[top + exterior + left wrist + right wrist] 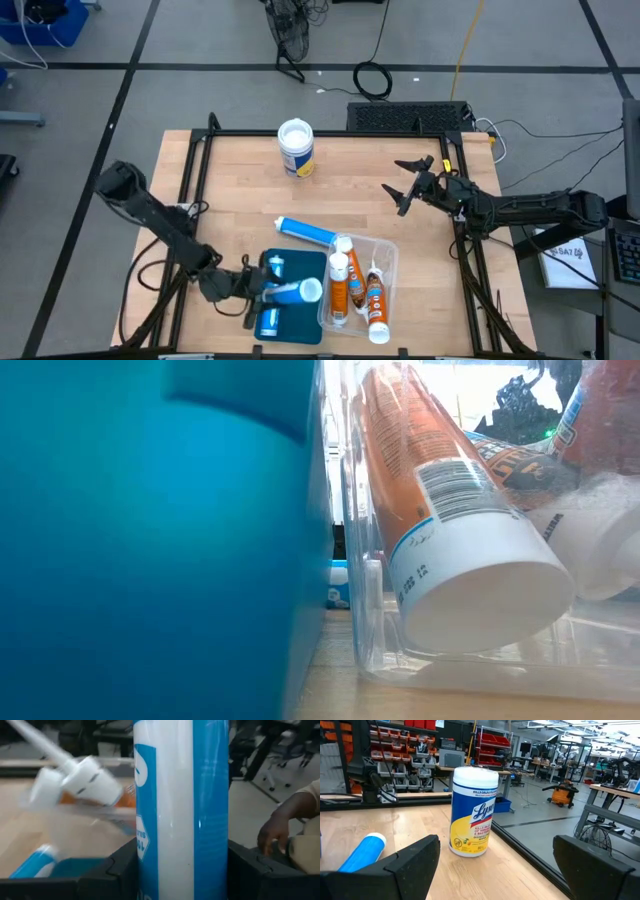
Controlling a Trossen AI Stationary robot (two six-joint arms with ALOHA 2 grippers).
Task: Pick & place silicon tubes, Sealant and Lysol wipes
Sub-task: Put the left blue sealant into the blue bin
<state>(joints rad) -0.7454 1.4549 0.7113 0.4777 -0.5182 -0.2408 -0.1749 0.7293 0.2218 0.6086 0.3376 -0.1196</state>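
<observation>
Your left gripper (268, 293) sits at the bottom centre of the overhead picture, over the blue bin (285, 325), with its fingers closed on a blue and white tube (292, 291) that lies crosswise between them; in the left wrist picture that same tube (180, 810) fills the middle of the frame between the two dark fingers (117, 870). Just right of the blue bin, a clear tray (388, 262) holds orange sealant tubes (340, 283) with white caps. Above the bin, near the middle of the table (240, 180), a second blue tube (305, 232) lies flat on the wood. Your right gripper (412, 182) hovers at centre right with its fingers spread wide, holding nothing. The Lysol wipes canister (297, 147) stands upright at the top centre of the table, well apart from both grippers. A person's hand (272, 832) shows at the right edge of the left wrist picture.
</observation>
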